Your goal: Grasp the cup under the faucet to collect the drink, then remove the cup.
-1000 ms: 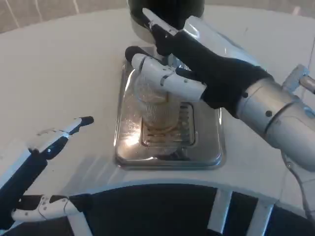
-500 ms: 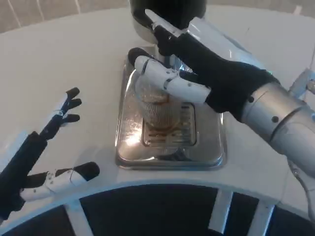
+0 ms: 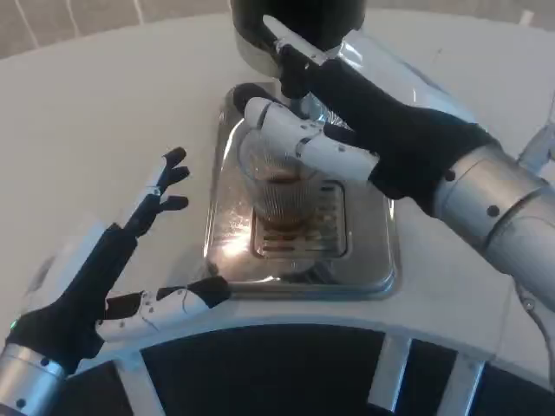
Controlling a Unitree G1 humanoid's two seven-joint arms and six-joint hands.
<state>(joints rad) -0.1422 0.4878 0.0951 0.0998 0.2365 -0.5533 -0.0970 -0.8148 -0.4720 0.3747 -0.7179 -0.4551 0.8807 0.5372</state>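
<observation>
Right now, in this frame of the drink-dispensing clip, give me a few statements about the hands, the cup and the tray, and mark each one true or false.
1. The right hand grips the cup. True.
2. The cup stands on the bare white table, beside the tray. False: it stands on the grate of the metal tray.
3. The left hand holds nothing, its fingers spread above the table. True.
4. The cup lies on its side. False: it stands upright, with brown liquid inside.
5. The left hand grips the tray's edge. False: it is left of the tray, apart from it.
</observation>
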